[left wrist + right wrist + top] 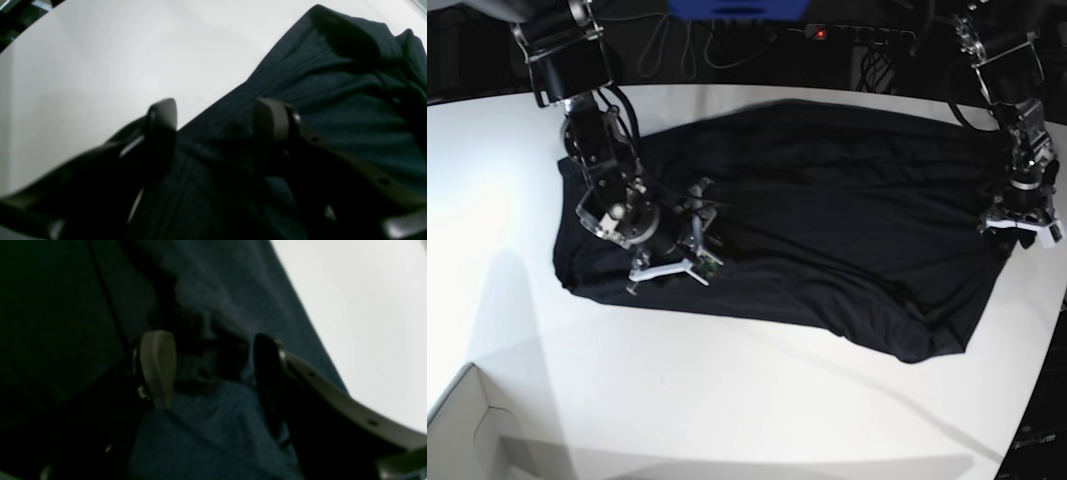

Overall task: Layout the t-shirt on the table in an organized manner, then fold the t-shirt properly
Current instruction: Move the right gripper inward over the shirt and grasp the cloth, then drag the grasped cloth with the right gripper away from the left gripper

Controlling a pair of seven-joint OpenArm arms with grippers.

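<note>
White table [757, 390] with a black t-shirt [827, 220] spread across its far half.

On the left side of the base view, the right gripper [689, 245] sits low over the shirt's left part. Its two fingers [156, 368] are wide apart, with bunched cloth between them but not pinched. On the right side, the left gripper [1017, 225] is at the shirt's right edge. Its fingers [272, 120] stand apart too, one over the cloth and one over bare table. It holds no cloth. A white box corner [467, 430] pokes in at the near left.
</note>
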